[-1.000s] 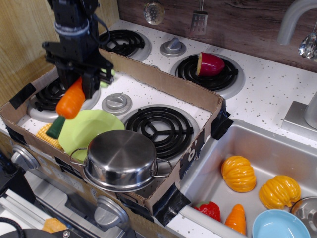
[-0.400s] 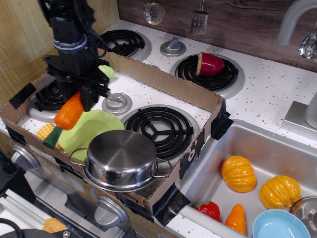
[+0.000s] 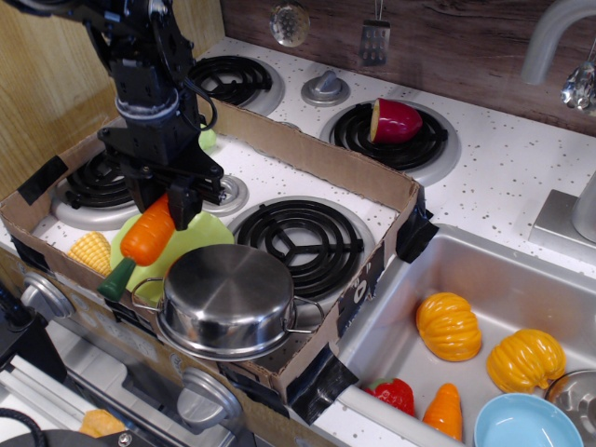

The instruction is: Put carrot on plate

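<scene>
My gripper (image 3: 166,207) is shut on the thin end of the orange carrot (image 3: 147,238), which hangs tilted with its dark green stem end pointing down to the left. The carrot is over the left part of the lime-green plate (image 3: 197,235), close above it; I cannot tell if it touches. The plate lies inside the cardboard tray, partly hidden by the steel pot and the carrot.
A steel pot (image 3: 226,298) stands right in front of the plate. A yellow corn cob (image 3: 92,251) lies left of the plate. The cardboard tray wall (image 3: 307,151) rings the area. A sink (image 3: 521,289) at right holds pumpkins, a stubby orange vegetable and a blue dish (image 3: 526,424).
My gripper has moved to the right and lower with the carrot, from left of the plate to over its left part.
</scene>
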`<state>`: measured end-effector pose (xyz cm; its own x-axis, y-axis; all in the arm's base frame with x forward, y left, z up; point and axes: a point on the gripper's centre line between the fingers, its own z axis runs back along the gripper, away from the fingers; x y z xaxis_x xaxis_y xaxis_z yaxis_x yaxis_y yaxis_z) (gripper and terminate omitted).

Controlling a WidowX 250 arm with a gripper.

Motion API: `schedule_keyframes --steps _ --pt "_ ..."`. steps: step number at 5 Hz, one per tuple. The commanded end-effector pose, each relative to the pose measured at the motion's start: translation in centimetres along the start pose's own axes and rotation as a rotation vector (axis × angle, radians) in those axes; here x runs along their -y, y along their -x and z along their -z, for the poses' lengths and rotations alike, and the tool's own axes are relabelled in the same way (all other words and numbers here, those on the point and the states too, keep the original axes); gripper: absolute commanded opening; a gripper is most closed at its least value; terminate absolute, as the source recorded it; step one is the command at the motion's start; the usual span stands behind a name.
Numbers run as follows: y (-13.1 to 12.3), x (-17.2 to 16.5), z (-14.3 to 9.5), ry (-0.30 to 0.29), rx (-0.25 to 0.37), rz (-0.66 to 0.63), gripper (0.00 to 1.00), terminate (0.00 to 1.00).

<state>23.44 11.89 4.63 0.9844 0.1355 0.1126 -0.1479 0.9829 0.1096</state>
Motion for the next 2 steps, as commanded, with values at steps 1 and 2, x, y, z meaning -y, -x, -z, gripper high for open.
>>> schedule_keyframes --steps 1,2 --pt "-1.38 -0.69 -1.3 0.015 0.035 0.017 1.0 0.0" --pt "-1.55 -0.89 -1.47 0.016 0.04 0.014 1.0 0.0"
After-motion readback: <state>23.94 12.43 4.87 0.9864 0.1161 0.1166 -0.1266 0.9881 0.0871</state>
